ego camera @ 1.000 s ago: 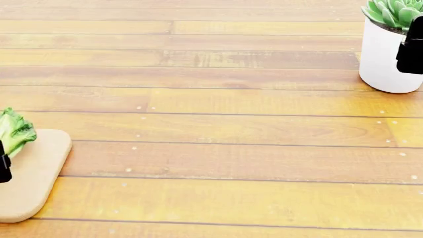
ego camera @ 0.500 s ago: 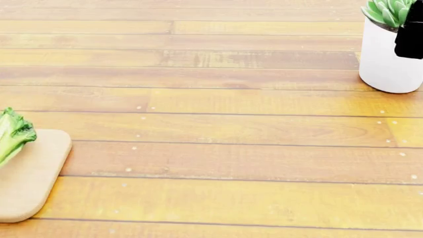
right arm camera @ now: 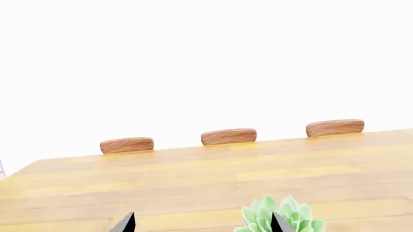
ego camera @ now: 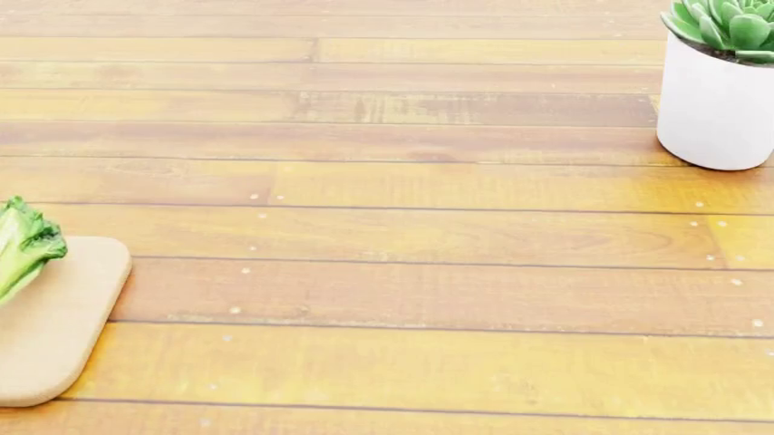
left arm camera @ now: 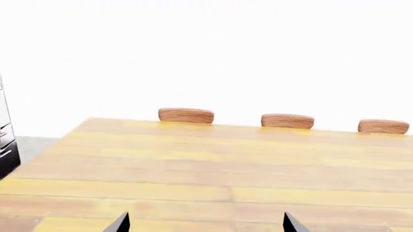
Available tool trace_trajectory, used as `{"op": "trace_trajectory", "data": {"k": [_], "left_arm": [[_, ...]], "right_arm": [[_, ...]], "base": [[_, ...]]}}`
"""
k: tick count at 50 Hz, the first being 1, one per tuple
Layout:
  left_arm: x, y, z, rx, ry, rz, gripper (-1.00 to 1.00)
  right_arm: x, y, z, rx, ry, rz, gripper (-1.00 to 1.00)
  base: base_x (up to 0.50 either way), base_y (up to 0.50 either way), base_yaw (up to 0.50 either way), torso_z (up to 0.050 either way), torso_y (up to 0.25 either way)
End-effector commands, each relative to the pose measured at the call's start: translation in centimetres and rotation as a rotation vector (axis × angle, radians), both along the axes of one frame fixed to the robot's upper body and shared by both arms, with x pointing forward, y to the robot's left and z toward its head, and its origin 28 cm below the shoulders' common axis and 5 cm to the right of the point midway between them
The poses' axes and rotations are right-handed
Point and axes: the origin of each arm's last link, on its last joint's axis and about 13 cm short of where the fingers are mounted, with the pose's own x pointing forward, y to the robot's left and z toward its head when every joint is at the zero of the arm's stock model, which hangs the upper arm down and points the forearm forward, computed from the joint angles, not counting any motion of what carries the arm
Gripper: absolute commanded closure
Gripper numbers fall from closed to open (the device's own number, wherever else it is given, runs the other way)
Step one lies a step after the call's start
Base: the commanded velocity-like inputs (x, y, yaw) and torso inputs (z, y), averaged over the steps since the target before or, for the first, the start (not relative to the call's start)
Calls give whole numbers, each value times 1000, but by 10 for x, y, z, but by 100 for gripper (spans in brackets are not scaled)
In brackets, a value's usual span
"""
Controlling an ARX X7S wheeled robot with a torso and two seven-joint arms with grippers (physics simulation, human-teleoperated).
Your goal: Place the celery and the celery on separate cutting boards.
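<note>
One celery (ego camera: pixel 22 245) lies with its leafy top on the tan cutting board (ego camera: pixel 54 331) at the head view's left edge; its stalk runs out of view. The other celery and the other cutting board are out of view. Neither gripper shows in the head view. In the left wrist view my left gripper (left arm camera: pixel 205 223) is open, its two dark fingertips wide apart over bare table. My right gripper (right arm camera: pixel 203 223) is open too in the right wrist view, with nothing between its tips and the succulent just beyond one of them.
A spiky succulent (ego camera: pixel 726 23) in a white pot (ego camera: pixel 716 104) stands at the back right of the wooden table (ego camera: pixel 400 236). Three chair backs (left arm camera: pixel 287 121) line the table's far edge. A dark cabinet (left arm camera: pixel 7 150) stands past one corner.
The left gripper's dark finger left the head view's left edge first. The right gripper rose in front of the pot and then left the view.
</note>
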Motion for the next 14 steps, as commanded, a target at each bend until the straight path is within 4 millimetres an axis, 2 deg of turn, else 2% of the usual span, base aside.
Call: {"op": "trace_trajectory", "data": {"k": [1, 10, 14], "left_arm": [[4, -10, 37, 15, -33, -14, -100], [5, -11, 56, 15, -56, -18, -100], [5, -11, 58, 25, -56, -25, -100]], "right_arm": [[-2, 4, 33, 2, -71, 12, -100], [0, 7, 27, -3, -86, 30, -100], [-2, 5, 27, -8, -92, 29, -100]], "base": [[0, 0, 0, 0, 0], [0, 0, 0, 0, 0], [0, 0, 0, 0, 0]]}}
